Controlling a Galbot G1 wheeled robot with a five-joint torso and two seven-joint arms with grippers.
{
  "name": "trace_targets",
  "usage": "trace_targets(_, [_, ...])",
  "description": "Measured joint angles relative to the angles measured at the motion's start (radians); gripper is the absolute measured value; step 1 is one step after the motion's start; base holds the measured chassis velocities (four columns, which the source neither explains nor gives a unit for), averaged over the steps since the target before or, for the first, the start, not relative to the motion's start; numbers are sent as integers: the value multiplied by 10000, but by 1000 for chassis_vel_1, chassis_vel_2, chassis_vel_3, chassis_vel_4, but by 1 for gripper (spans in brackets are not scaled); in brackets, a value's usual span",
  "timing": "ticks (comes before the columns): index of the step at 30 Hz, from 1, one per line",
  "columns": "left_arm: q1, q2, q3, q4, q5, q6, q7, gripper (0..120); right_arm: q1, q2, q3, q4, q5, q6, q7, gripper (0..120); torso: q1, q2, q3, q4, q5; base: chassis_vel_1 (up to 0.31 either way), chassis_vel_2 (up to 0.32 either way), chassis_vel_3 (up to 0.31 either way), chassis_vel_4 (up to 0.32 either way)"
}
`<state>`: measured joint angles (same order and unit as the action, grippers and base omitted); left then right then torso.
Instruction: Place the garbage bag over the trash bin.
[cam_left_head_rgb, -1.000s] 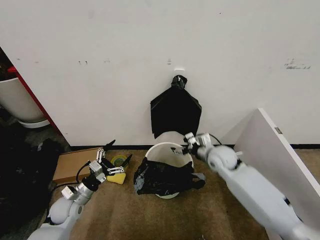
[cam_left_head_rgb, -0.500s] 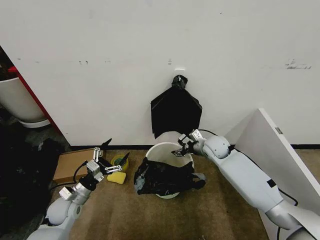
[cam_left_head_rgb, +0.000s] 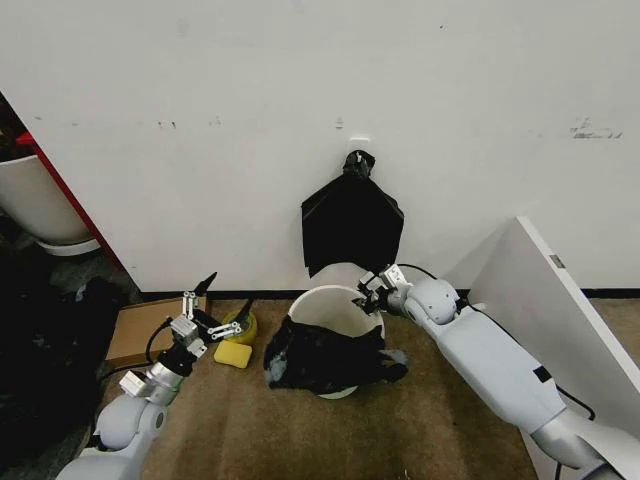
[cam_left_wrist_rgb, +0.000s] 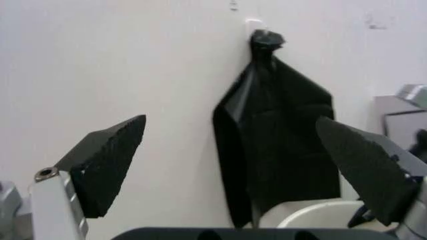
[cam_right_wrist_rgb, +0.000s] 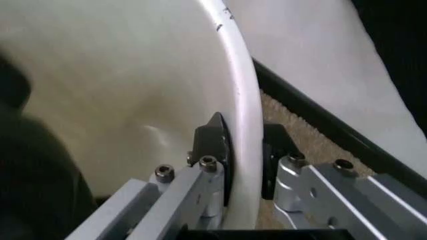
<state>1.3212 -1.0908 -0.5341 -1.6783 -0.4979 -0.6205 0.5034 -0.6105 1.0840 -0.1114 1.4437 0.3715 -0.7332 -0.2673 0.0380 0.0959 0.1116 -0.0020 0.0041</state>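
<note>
Right claw (cam_left_head_rgb: 371, 293) is now clamped on the rolled rim of the trash bin (cam_left_head_rgb: 318, 301), one pad inside and one outside (a second ago it was only nearing the rim), and the bin has tipped slightly toward the left. The garbage bag (cam_left_head_rgb: 322, 358) is draped over the front part of the bin's rim, mouth partly covered, so the bagging itself is only partly done. Left claw (cam_left_head_rgb: 213, 305) hangs spread wide and empty, raised a bit, above the yellow sponge (cam_left_head_rgb: 232, 354).
</note>
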Motion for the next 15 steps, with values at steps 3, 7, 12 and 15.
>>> trace_targets(3, [-1,4,12,-7,7,7,-163,100,-381,-255,31,470,1343,-1,1487,4,0,2,0,0,-2,0,0,0,0])
trace_targets(7, [-13,-5,51,-40,21,7,-218,100,-995,-617,11,1364,3695,1,4313,4,0,1,0,-1,-3,0,0,0,0])
trace_targets(12, [-53,-9,153,-71,25,7,-241,100,-2215,-1022,279,3106,7438,355,8391,3,0,2,0,-2,-3,0,0,0,0])
trace_targets(15, [-70,-36,262,-68,47,-4,-241,100,-3613,-1175,554,4650,9062,1869,10791,3,-1,2,0,-6,-3,0,0,0,0])
